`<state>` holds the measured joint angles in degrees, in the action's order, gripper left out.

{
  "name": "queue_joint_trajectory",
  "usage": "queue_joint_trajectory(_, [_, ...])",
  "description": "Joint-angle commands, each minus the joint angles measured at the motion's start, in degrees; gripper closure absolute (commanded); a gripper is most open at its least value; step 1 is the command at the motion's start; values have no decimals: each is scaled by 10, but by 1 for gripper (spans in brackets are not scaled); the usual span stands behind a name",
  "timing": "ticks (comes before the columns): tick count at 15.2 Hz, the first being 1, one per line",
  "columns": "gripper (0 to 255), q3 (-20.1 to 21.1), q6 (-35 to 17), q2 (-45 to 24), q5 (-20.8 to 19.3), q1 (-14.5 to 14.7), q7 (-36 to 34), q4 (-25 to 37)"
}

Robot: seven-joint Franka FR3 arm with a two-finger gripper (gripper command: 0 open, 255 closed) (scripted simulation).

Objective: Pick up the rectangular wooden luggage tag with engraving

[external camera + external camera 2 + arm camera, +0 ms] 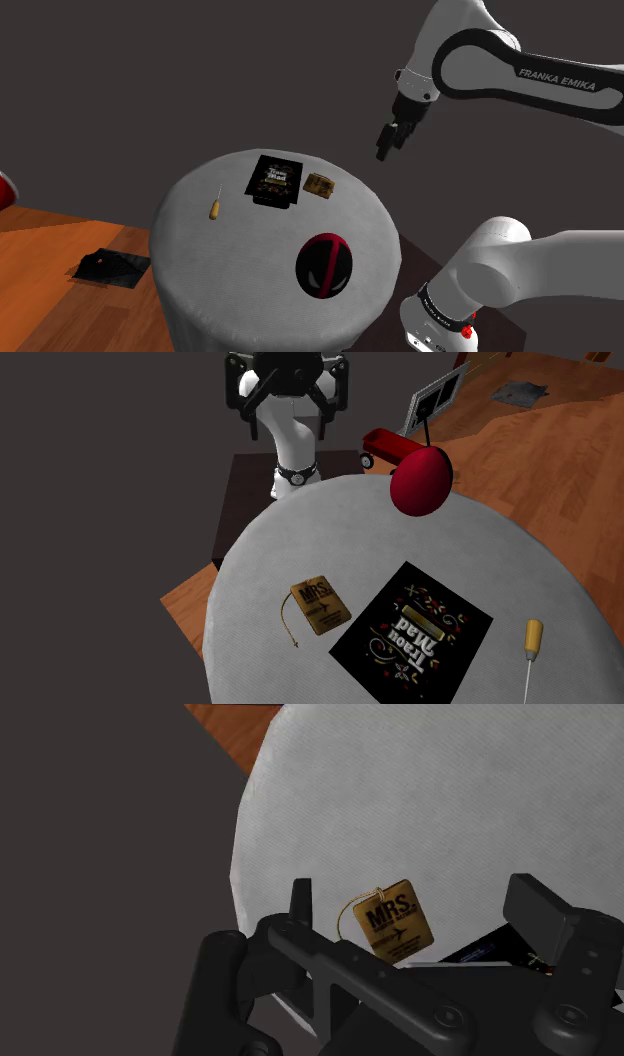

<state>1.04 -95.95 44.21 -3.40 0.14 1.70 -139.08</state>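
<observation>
Below the gripper (388,143), toward the shoulder view's left, we see the luggage tag (319,185) lying flat on the round white table (200,270), near the rim closest to the gripper. Gripper hangs in the air approx. over the table's edge, well apart from the tag. Just beyond the tag from the gripper lies a black card (276,181) w/ pale lettering. Farther out is an awl (214,205) w/ a yellowish handle. A red-and-black mask (326,266) sits nearer the arm's base.

Second ext. view: luggage tag (320,605) is brown and rectangular, marked "MRS." w/ a small plane, its cord trailing on the tabletop. Black card (412,635) lies just beside it, not touching, w/ the awl (532,640) past the card. Mask (421,479) stands at the table (290,522) edge on the arm's side, and a red toy wagon (383,447) is on the floor behind it.

Wrist view: fingers (301,904) stand apart, so we read the gripper (415,896) as released, clasping nothing. Luggage tag (397,922) shows between them, further along the gripper's line, untouched, on the table (420,794). A corner of the black card (480,949) peeks out by the other finger.
</observation>
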Motion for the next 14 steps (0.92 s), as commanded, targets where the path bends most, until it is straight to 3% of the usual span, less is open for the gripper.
queue_joint_trajectory(1, [0,0,0,0,0,0,0,0])
queue_joint_trajectory(14, [0,-66,-283,-202,-112,78,329,-66])
